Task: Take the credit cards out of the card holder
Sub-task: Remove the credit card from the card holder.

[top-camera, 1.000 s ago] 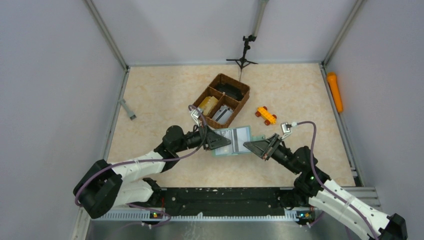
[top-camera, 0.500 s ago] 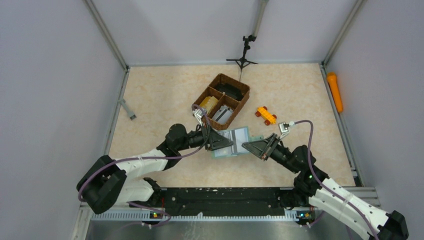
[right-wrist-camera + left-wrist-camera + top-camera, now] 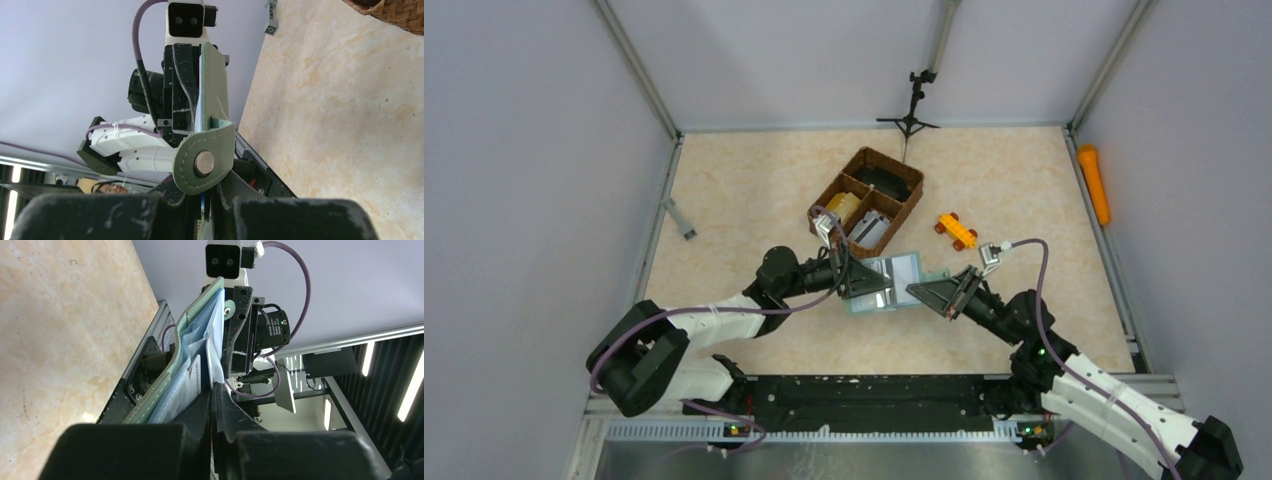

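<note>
Card holder [image 3: 894,282] held open above table [image 3: 724,200] centre, clamped by right gripper [image 3: 915,291]; left gripper [image 3: 880,285] pinched together at credit cards [image 3: 196,377]; none judged extracted yet.

Inspector: Overhead camera, position?
Technician: Fixed high behind the arm bases, facing down. It takes in the whole table [image 3: 744,180] from a distance.
Inspector: Wrist cameras?
Technician: Each sights along its own fingers, left gripper [image 3: 212,390] and right gripper [image 3: 209,195], at close range and facing one another. All three views share the card holder [image 3: 892,280].
</note>
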{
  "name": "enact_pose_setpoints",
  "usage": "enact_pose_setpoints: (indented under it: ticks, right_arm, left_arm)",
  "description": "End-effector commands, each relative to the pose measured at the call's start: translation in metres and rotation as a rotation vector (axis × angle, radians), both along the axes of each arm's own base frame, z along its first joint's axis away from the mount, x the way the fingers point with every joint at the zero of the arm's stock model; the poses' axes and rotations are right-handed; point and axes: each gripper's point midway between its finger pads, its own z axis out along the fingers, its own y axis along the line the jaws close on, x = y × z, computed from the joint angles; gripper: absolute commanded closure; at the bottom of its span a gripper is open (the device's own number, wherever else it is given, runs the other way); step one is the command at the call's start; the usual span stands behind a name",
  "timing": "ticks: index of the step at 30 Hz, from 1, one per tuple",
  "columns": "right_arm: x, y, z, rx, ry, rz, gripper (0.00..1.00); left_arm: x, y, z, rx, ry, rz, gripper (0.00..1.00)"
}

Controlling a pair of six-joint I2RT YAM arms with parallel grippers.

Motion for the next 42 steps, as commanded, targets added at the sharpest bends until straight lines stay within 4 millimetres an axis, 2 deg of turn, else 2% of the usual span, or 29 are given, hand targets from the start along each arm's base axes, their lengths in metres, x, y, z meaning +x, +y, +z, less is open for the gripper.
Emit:
enact_pose_setpoints:
  ticks: [1, 4, 13, 16, 23, 30, 33, 36, 42]
  right_arm:
    - [-0.006, 0.000, 0.020, 0.067, -0.065, 0.028, 1.00]
    - [-0.003, -0.003, 0.017, 0.052, -0.067, 0.002, 0.94]
    - [0.000, -0.009, -0.001, 0.020, -0.052, -0.038, 0.91]
    - [0.001, -0.013, -0.009, 0.017, -0.041, -0.058, 0.91]
    - [0.003, -0.023, -0.010, 0.020, -0.043, -0.109, 0.86]
    - [0.005, -0.029, -0.011, -0.004, -0.040, -0.140, 0.87]
    - [0.007, -0.035, -0.014, -0.039, -0.030, -0.172, 0.90]
    - [0.011, -0.043, -0.018, -0.051, -0.018, -0.223, 1.00]
    - [0.012, -0.051, -0.022, -0.052, -0.008, -0.257, 1.00]
  left_arm:
    - [-0.001, 0.001, 0.024, -0.082, -0.078, 0.008, 1.00]
    - [-0.001, 0.001, 0.021, -0.062, -0.075, 0.009, 1.00]
    - [-0.003, 0.001, 0.010, 0.008, -0.059, 0.000, 1.00]
    - [-0.002, 0.002, -0.001, 0.054, -0.046, 0.008, 1.00]
    - [-0.002, 0.003, -0.008, 0.093, -0.033, 0.008, 1.00]
    - [-0.002, 0.008, -0.012, 0.117, -0.040, 0.024, 1.00]
    - [0.000, 0.017, -0.016, 0.130, -0.037, 0.043, 1.00]
    - [0.002, 0.026, -0.017, 0.135, -0.036, 0.060, 1.00]
    - [0.004, 0.036, -0.017, 0.167, -0.046, 0.080, 1.00]
